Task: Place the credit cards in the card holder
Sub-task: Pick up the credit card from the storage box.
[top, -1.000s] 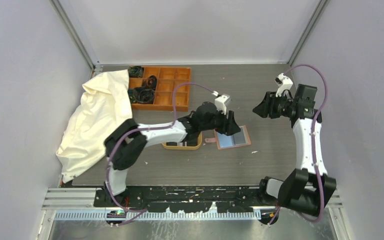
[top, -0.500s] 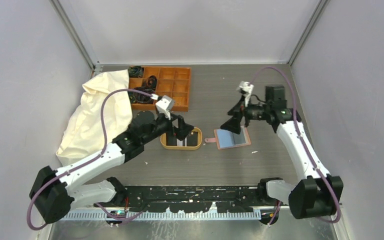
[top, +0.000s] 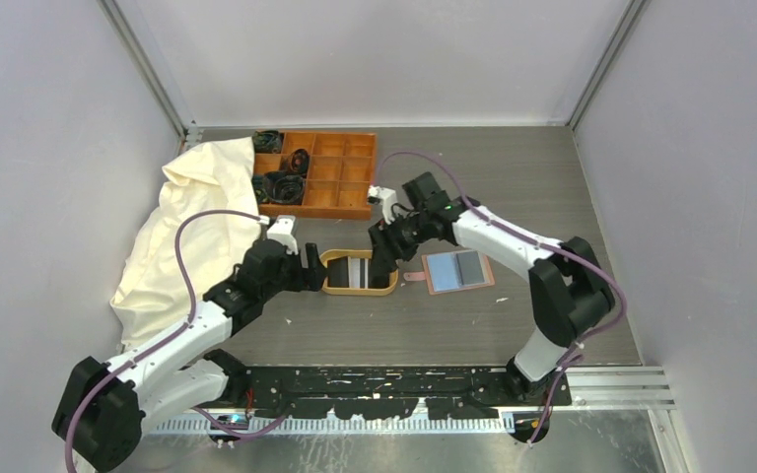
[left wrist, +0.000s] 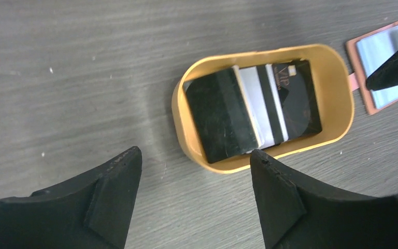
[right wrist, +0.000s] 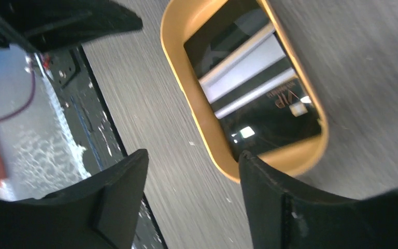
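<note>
The credit cards point(top: 360, 272) lie stacked in an oval wooden tray point(top: 355, 293): black ones with a pale striped one between them point(left wrist: 254, 109) point(right wrist: 254, 88). The card holder point(top: 457, 270) lies open flat just right of the tray, with a reddish-brown edge and a pale blue inside point(left wrist: 381, 52). My left gripper point(top: 313, 270) point(left wrist: 194, 153) hovers at the tray's left end, open and empty. My right gripper point(top: 382, 261) point(right wrist: 193, 154) hangs over the tray's right end, between tray and card holder, also open and empty.
An orange compartment box point(top: 317, 172) with dark cables stands behind the tray. A crumpled white cloth point(top: 192, 236) covers the left side of the table. Grey walls close in the table on three sides.
My left gripper pulled back from the card holder to the tray's left end. My right arm swung in from the far right to the tray's right end. Both grippers now stand wider open.
</note>
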`<state>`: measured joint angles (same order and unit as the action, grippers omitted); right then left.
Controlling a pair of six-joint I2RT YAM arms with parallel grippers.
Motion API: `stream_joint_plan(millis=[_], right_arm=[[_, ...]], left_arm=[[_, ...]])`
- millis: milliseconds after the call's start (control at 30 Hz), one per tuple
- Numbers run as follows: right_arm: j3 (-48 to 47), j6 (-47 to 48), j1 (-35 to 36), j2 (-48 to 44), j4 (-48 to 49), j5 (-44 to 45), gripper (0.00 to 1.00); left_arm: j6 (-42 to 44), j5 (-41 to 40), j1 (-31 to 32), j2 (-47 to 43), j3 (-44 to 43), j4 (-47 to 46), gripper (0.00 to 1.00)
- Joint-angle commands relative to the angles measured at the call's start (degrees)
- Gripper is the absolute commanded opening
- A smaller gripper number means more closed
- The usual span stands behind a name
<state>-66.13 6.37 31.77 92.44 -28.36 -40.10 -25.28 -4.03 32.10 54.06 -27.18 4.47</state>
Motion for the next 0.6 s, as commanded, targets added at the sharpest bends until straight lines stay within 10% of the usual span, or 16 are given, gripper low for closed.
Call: stream_joint_plan(millis=[0, 567], right_arm=[[-3.8, -18.3, 4.2, 4.7, 13.6, 3.9, 0.64], [-6.1, -39.3, 10.5, 16.1, 21.7, 21.3, 0.5]], left_arm=[[-4.4, -0.9, -1.0, 0.3, 1.6, -2.4, 0.73], [-8.7, 3.8, -2.3, 6.5, 4.4, -9.8, 0.38]])
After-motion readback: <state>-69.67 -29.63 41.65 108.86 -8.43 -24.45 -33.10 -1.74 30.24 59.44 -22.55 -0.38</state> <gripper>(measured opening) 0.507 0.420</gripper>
